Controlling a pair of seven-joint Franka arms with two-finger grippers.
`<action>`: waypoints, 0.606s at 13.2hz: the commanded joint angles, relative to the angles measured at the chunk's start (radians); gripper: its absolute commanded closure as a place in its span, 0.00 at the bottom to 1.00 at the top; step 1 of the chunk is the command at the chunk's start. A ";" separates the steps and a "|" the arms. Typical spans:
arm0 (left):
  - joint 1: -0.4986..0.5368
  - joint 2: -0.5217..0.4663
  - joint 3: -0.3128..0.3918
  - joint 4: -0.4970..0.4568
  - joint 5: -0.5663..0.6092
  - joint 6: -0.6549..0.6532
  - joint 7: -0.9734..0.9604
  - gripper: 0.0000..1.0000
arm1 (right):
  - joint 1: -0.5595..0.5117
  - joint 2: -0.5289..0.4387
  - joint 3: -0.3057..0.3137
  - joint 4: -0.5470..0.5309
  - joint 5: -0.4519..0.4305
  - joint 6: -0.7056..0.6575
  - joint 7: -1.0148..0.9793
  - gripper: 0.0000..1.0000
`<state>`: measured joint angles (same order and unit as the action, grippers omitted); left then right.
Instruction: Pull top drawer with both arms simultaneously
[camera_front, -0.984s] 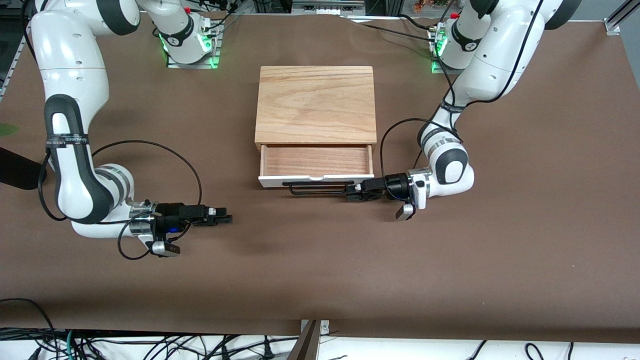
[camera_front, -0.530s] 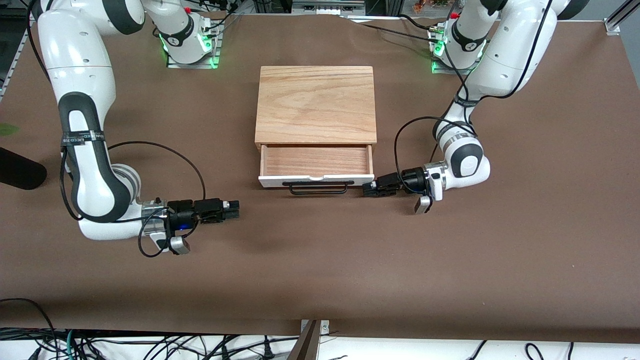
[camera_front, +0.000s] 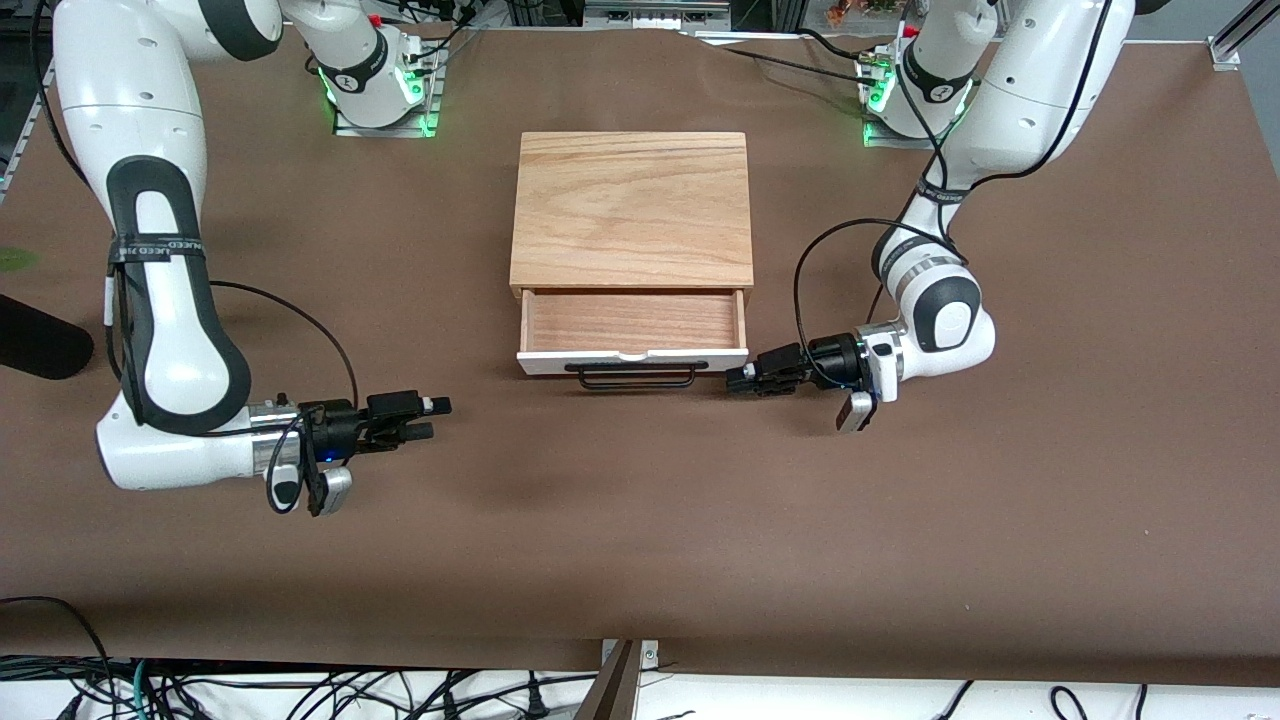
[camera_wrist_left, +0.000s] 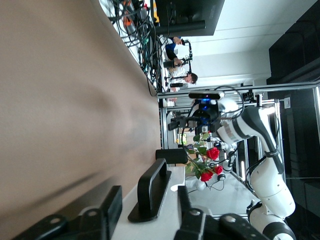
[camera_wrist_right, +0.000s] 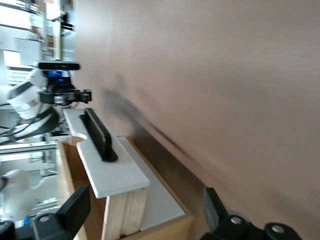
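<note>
Since a second ago our left gripper (camera_front: 738, 382) has shifted a little toward the left arm's end of the table; it now sits just beside the handle's end, holding nothing, its fingers (camera_wrist_left: 111, 210) partly apart. Our right gripper (camera_front: 438, 417) has drawn a little farther from the drawer (camera_front: 632, 330); it is fully open and empty, well apart from the handle. The drawer stands pulled out of the box (camera_front: 632, 208) in the middle of the table, its tray bare, white front facing the front camera.

We judge only the right arm to be retreating, while the left stays by the handle. If more travel is wanted, the left gripper can return to its own end of the handle, close, and draw.
</note>
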<state>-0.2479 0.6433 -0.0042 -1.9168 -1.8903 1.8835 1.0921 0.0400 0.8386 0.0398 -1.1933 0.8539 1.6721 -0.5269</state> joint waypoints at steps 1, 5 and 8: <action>-0.048 0.007 0.000 0.001 -0.079 0.019 -0.006 0.39 | 0.026 -0.042 -0.003 0.061 -0.166 -0.009 0.134 0.00; -0.065 0.015 -0.005 0.001 -0.090 0.032 -0.004 0.41 | 0.067 -0.143 0.002 0.061 -0.473 -0.012 0.264 0.00; -0.071 0.036 -0.010 0.044 -0.090 0.065 -0.014 0.48 | 0.084 -0.206 0.005 0.060 -0.682 -0.017 0.269 0.00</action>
<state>-0.2990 0.6527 -0.0088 -1.9143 -1.9633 1.9119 1.0870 0.1149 0.6762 0.0429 -1.1205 0.2673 1.6674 -0.2726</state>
